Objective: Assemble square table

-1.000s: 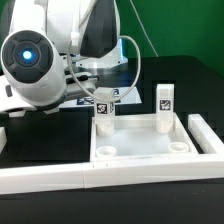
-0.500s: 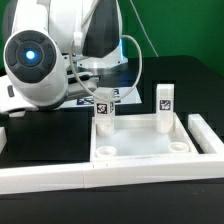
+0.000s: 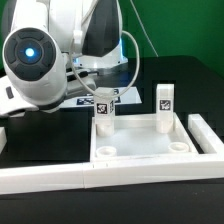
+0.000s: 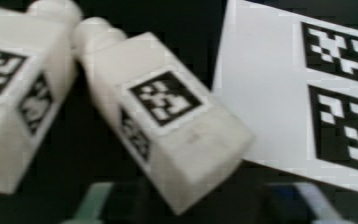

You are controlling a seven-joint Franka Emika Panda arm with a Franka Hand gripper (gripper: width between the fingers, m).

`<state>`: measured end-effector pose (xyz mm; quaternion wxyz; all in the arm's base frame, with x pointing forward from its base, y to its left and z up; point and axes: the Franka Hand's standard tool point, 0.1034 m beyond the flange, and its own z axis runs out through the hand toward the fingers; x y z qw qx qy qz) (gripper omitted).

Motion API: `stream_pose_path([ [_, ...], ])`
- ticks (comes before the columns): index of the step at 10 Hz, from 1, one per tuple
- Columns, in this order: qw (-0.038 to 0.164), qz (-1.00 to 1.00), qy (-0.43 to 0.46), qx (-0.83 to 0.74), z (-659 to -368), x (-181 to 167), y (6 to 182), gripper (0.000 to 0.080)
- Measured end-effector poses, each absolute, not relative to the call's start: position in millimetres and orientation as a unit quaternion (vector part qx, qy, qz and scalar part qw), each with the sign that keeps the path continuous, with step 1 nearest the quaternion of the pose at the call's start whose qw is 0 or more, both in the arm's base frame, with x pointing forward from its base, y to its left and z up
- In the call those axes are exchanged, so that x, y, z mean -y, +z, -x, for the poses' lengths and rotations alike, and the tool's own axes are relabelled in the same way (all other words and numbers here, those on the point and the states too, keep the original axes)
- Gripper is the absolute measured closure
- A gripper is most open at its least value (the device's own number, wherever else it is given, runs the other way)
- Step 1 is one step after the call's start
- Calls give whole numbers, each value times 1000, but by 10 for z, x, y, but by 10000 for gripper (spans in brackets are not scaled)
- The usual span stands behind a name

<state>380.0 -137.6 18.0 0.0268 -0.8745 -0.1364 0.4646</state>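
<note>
The square table's white slab lies in the middle of the exterior view. One tagged leg stands in its far left corner and another in its far right corner. In the wrist view two more white tagged legs lie side by side on the black table: one points its narrow end between my fingertips, the other lies beside it. My gripper is open, with a dark gap between that end and each finger. In the exterior view the arm hides the gripper.
The marker board lies right beside the lying legs, and part of it shows behind the arm. A long white border wall runs along the front, and another piece stands at the exterior view's right.
</note>
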Motion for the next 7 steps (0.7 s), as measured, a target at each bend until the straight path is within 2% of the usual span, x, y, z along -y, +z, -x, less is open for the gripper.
stream_pose_path([
  [1,20,872,470,137,-3750,1471,202,345],
  [2,18,872,471,132,-3722,1456,203,345],
  [3,19,871,472,136,-3728,1443,193,204],
  [4,20,870,472,138,-3726,1439,187,155],
  [7,15,867,476,144,-3656,1346,113,151],
])
